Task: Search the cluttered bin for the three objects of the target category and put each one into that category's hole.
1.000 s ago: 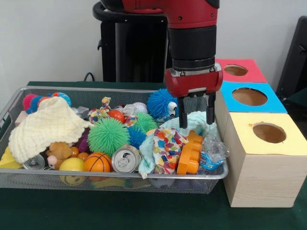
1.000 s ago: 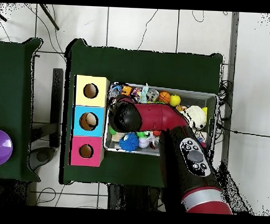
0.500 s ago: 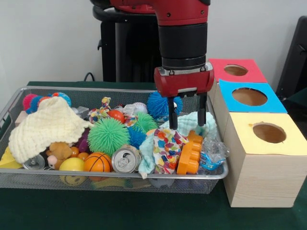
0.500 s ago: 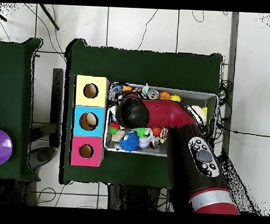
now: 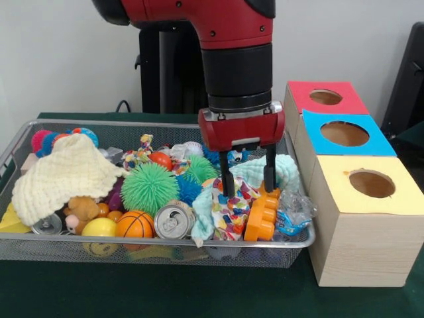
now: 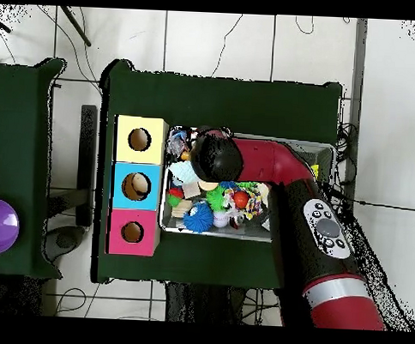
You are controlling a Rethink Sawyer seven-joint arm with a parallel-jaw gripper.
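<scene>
The wire mesh bin (image 5: 14, 150) is full of toys. A floppy multicoloured patterned cloth (image 5: 231, 208) lies at its near right. A knotted rope toy (image 5: 138, 156) lies near the far middle. My gripper (image 5: 247, 185) is open and empty, and its two fingers (image 5: 225, 183) hang just over the top edge of the patterned cloth. The yellow-topped box's hole (image 5: 371, 183) is to the right of the bin and also shows in the overhead view (image 6: 139, 140). In the overhead view the arm's wrist (image 6: 213, 155) hides the gripper.
A pale-yellow knitted cloth (image 5: 63, 172) covers the bin's left. A mint cloth (image 5: 266, 168), an orange plastic toy (image 5: 263, 211), a can (image 5: 173, 220) and a green spiky ball (image 5: 149, 187) surround the patterned cloth. Blue-topped (image 5: 344, 133) and red-topped (image 5: 326, 97) boxes stand behind the yellow one.
The gripper has moved left in the front view and nearer the bin's front, from over the mint cloth to over the patterned cloth. It stays open.
</scene>
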